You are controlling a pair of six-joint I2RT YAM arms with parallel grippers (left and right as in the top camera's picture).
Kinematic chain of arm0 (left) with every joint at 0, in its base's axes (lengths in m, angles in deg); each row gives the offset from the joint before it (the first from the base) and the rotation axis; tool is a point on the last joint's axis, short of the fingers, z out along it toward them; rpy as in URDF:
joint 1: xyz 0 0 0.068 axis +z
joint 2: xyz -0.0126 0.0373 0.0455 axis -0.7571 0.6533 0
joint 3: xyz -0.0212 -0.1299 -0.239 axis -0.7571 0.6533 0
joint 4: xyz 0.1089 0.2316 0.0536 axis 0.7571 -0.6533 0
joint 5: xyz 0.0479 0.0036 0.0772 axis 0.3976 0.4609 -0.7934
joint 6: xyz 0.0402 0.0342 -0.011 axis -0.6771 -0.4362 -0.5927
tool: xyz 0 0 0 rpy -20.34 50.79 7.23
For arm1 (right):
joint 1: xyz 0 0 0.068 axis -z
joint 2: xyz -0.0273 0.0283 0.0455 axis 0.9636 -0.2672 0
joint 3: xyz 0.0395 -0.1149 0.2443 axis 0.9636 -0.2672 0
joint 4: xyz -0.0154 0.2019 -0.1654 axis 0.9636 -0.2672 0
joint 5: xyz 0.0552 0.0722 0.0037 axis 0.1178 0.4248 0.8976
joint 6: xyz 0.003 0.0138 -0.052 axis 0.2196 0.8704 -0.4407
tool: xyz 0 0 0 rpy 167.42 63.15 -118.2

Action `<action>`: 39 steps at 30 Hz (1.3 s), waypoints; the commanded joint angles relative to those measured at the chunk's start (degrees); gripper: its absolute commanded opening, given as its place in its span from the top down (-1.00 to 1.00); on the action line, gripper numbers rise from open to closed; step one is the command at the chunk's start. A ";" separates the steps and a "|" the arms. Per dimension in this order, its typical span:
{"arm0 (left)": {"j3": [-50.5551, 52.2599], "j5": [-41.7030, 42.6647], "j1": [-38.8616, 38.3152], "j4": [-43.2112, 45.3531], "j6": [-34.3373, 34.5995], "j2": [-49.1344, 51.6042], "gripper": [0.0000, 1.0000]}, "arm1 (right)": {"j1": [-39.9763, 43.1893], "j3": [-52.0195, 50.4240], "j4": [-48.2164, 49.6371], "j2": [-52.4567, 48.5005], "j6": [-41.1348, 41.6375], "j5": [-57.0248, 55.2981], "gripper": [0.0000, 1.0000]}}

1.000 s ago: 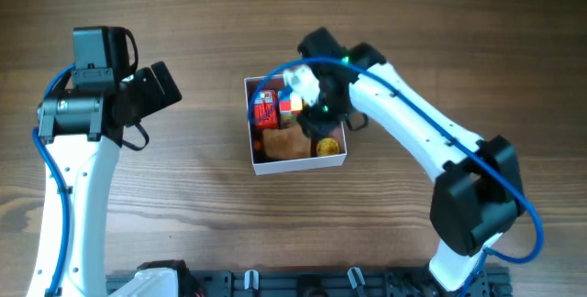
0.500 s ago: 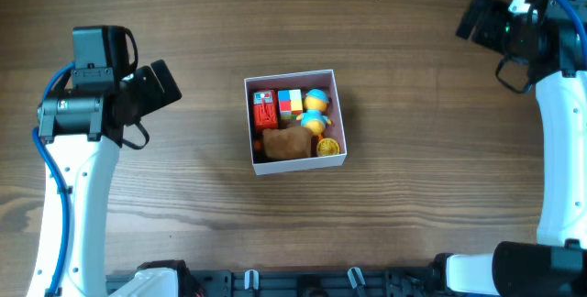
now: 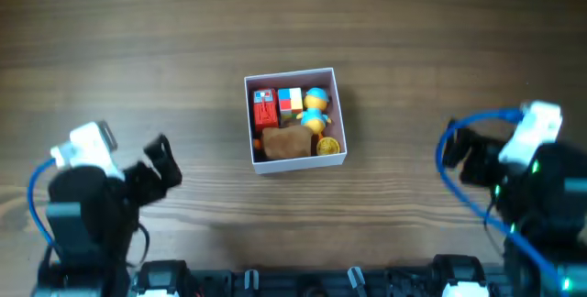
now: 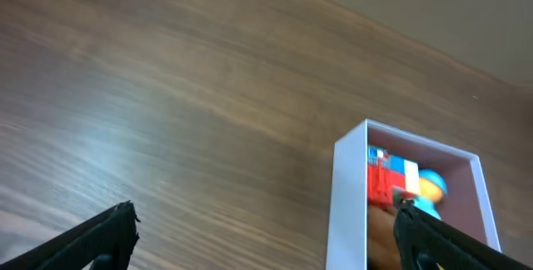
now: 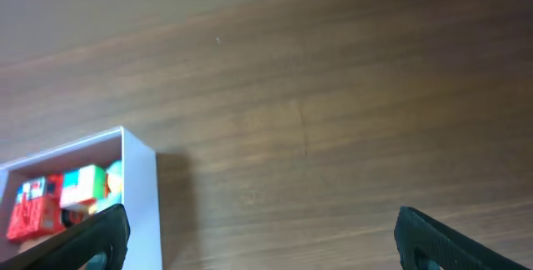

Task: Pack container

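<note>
1. White-walled, pink-lined square container [image 3: 249, 123] sits open-topped near the middle of the brown wood-grain desk [image 3: 138, 49], well apart from each arm.
2. Inside it lie 5 small toys packed close: a red printed block [image 3: 265, 109], a multicoloured cube [image 3: 290, 101], a little figure with a blue cap and yellow face [image 3: 315, 106], a brown plush lump [image 3: 286, 143] and a yellow round piece [image 3: 328, 147]. They lie side by side, which I judge lets them all fit inside the walls.
3. Left gripper [image 4: 266, 241] has its 2 black fingers [image 4: 100, 237] spread wide with only desk and part of the container in view between them, so it holds nothing. Right gripper [image 5: 262, 241] is likewise spread wide and empty.
4. Both arms are raised at the near edge of the desk, 1 on each side. That reads as arms still on the move. No loose toy shows on the desk in the overhead view, so the packing looks complete or nearly so.
5. Only the overhead view shows all 5 toys and the whole desk. The left wrist view looks low across the container's white wall and sees the red block, the cube and the figure, while the yellow piece is hidden. The right wrist view catches just 1 corner with the block, the cube and an edge of the figure, plus the shadow the wall throws on the desk.
</note>
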 commanded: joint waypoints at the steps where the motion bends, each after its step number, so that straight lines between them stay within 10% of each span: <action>1: 5.90 1.27 -0.33 0.17 4.33 -7.10 -1.00 | -0.26 -5.51 -1.95 7.17 1.99 -4.50 -0.99; 8: 8.41 1.27 -0.33 1.44 3.28 -5.29 -0.99 | -0.26 -7.45 -0.50 6.71 1.90 -4.85 -1.00; 16: 8.41 2.29 -0.33 4.68 -20.22 2.23 -1.00 | -0.26 -7.45 -0.52 6.69 1.97 -4.83 -0.99; 31: 8.41 7.28 -0.33 14.62 -17.18 25.03 -0.99 | -0.26 -7.45 -0.52 6.69 1.95 -4.83 -0.99; 39: 8.44 8.83 -0.37 10.01 -26.25 7.93 -0.99 | -0.26 -7.45 -0.52 6.69 1.95 -4.83 -1.00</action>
